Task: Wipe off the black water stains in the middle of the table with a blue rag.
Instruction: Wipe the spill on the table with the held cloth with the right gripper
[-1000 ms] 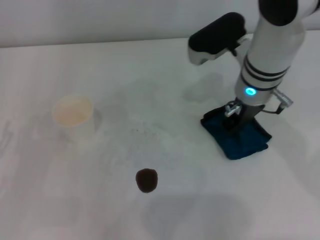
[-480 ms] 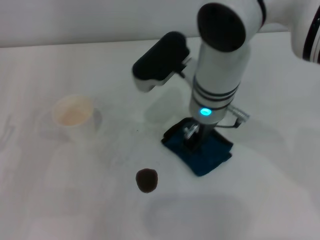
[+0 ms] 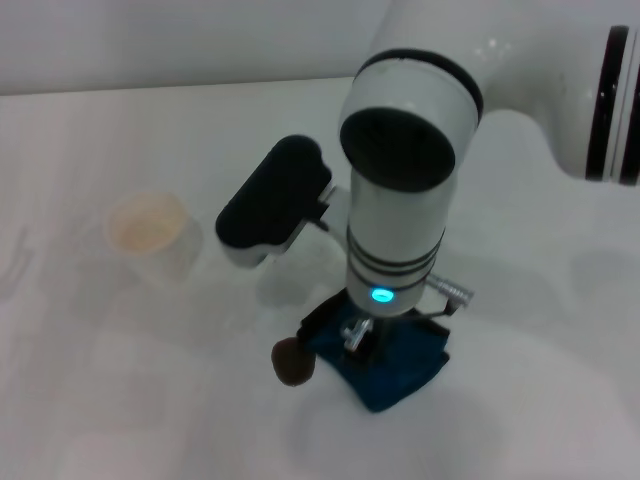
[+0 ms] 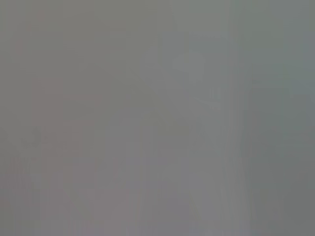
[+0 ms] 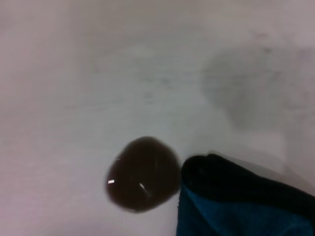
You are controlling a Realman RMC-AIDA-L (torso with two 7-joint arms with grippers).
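Lab-like test bench; plain white table; lone paper cup.

Rag teal-blue, black edging — stain dark brown-black — table plain white.

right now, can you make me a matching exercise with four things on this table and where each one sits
Things:
1. blue rag
2. black water stain
3. paper cup
4. right gripper

Places:
A. standing alone towards the robot's left on the table
B. pressed down on top of the rag
C. dark blot at the rag's edge
D. flat on the table under the right gripper

Pairs: 1-D, 2-C, 3-A, 4-B
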